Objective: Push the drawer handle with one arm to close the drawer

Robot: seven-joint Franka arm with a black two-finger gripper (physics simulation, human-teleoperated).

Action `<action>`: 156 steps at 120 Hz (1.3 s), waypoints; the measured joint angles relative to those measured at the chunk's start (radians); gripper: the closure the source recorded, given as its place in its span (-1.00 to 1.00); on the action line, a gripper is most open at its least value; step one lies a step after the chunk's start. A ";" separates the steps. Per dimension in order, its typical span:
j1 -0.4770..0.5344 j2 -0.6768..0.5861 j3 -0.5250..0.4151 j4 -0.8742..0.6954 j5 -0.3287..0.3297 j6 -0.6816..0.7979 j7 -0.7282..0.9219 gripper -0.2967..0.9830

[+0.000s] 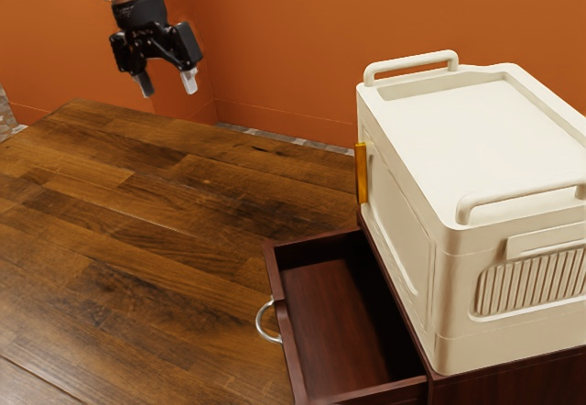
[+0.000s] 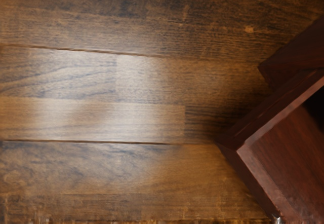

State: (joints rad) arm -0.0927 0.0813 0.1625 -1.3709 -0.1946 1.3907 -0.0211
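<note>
the cream crate (image 1: 485, 139) sat on top of the dark red cabinet, its nearest corner close to the cabinet's top edge. the wooden table (image 1: 137, 231) spread toward the exterior view's left. the cabinet (image 1: 522, 379) stood on the exterior view's right, and its drawer (image 1: 334, 332) was pulled out, open, over the table. the black gripper (image 1: 168, 86) hung high and empty, fingers spread apart, well away from the drawer. the silver handle (image 1: 263, 321) curved out from the drawer's front, between its corners. a yellow-orange strip (image 1: 361, 173) ran upright by the crate's far corner.
</note>
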 joint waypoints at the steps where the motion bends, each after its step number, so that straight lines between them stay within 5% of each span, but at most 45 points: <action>1: 0.002 -0.003 0.000 -0.010 0.002 0.003 0.000 -0.53; 18: 0.028 -0.045 -0.025 -0.160 0.073 0.061 0.007 -0.53; 29: 0.001 -0.165 -0.030 -0.458 0.136 0.161 0.017 -0.53; 43: -0.231 -0.369 0.002 -0.835 0.213 0.345 0.036 -0.47; 60: -0.297 -0.606 -0.032 -1.177 0.306 0.532 0.057 -0.25; 81: -0.342 -0.500 -0.054 -1.214 0.354 0.746 0.079 0.12; 93: -0.359 -0.544 -0.088 -1.240 0.362 0.799 0.087 0.25; 122: -0.478 -0.611 -0.115 -1.283 0.349 0.837 0.084 0.37; 156: -0.484 -0.500 -0.121 -1.212 0.317 0.880 0.071 0.52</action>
State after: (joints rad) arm -0.5767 -0.4184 0.0414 -2.5832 0.1220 2.2703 0.0500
